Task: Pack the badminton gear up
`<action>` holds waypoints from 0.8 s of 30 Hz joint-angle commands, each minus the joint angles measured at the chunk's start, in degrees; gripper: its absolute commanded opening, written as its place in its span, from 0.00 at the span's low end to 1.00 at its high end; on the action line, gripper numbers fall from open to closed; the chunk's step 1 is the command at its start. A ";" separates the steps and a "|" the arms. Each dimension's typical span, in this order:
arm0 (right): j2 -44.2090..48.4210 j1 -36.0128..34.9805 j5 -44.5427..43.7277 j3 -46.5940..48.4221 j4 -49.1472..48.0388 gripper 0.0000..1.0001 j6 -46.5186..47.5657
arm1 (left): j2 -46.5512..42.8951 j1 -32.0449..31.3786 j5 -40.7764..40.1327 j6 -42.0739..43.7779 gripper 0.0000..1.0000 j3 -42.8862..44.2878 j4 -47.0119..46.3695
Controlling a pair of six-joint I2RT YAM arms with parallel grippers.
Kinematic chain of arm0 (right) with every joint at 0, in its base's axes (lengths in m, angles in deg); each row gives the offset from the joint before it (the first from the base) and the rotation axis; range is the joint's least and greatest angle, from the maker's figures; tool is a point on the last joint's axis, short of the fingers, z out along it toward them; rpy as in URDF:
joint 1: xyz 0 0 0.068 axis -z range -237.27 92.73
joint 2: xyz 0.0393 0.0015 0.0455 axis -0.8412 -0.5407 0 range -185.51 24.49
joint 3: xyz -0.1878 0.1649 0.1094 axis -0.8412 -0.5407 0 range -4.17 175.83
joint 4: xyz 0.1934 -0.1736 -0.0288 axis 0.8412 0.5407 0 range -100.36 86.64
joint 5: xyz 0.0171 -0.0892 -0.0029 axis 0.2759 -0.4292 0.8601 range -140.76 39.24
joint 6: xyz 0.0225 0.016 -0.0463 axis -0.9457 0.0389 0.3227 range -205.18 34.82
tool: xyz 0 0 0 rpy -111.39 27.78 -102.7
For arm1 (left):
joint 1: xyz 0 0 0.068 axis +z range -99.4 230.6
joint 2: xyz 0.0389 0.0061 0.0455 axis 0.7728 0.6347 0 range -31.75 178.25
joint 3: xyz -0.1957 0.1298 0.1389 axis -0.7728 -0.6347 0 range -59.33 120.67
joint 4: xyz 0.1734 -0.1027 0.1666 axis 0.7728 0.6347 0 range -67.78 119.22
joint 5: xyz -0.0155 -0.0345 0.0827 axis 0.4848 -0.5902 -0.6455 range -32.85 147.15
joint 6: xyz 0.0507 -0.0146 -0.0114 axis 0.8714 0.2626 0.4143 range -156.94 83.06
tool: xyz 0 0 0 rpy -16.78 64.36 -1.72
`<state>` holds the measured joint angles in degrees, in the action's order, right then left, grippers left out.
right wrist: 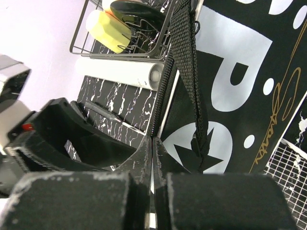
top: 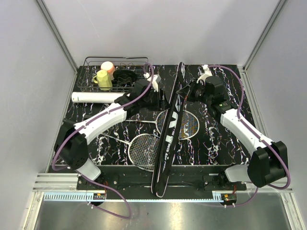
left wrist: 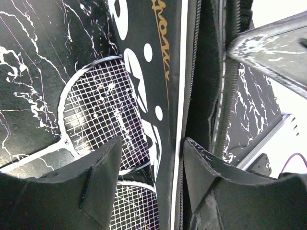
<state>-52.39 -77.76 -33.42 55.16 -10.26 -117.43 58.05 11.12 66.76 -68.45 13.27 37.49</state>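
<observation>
The black "SPORT" bag (top: 168, 139) stands on its long edge down the middle of the table. My right gripper (top: 185, 94) is shut on the bag's upper edge (right wrist: 240, 96) near its far end; the white piping is pinched between the jaws (right wrist: 152, 143). My left gripper (top: 155, 98) is open on the bag's left side, and the bag's edge (left wrist: 153, 57) runs between its jaws (left wrist: 151, 155). Two rackets (top: 144, 151) (top: 186, 123) lie flat under and beside the bag, their white-strung heads (left wrist: 96, 115) showing. The white tube (top: 96, 97) lies at the left. No shuttlecock is visible.
A black wire basket (top: 91, 62) with a yellow cup (top: 103, 80) and a pink cup (top: 108, 66) stands at the back left, just behind the tube (right wrist: 120, 72). The table has raised edges and grey walls on three sides.
</observation>
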 commanded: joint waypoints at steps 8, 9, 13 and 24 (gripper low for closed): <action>0.50 0.98 5.59 1.23 -5.20 0.00 -1.33 | 3.36 -2.09 0.77 0.39 0.54 2.89 -1.30; 0.50 1.24 5.86 1.31 -4.93 0.00 -1.06 | 3.71 -2.17 0.50 1.00 0.44 3.68 -0.51; -0.46 1.77 2.18 4.11 8.10 0.00 4.72 | 4.51 -2.18 -5.55 3.73 0.00 10.53 5.99; 0.50 0.54 2.26 5.80 19.24 0.39 6.06 | 8.98 -4.81 -10.31 -4.61 0.00 22.93 13.12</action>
<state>-53.26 -76.30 -32.17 59.53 4.43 -111.96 64.87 7.14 58.56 -69.35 30.21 52.22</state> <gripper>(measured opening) 0.338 0.056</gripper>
